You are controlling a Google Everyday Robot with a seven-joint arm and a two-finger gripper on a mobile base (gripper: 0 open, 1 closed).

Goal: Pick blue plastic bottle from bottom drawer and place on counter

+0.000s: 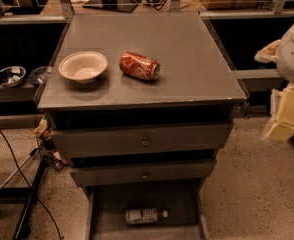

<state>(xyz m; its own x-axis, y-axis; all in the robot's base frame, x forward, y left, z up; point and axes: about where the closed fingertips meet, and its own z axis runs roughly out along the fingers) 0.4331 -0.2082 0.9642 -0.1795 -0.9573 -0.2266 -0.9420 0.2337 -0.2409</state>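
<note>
The blue plastic bottle (pixel 143 216) lies on its side in the open bottom drawer (pixel 101 219), white cap pointing right. The counter (pixel 187 59) is the grey top of the cabinet. My gripper (pixel 283 116) hangs at the right edge of the view, beside the cabinet well above counter height. It is well apart from the bottle and holds nothing that I can see.
A crushed red soda can (pixel 139 66) and a white bowl (pixel 83 66) sit on the counter's front left. The two upper drawers (pixel 144 141) stand slightly pulled out above the bottom one. Cables and a stand (pixel 29 204) are on the floor at the left.
</note>
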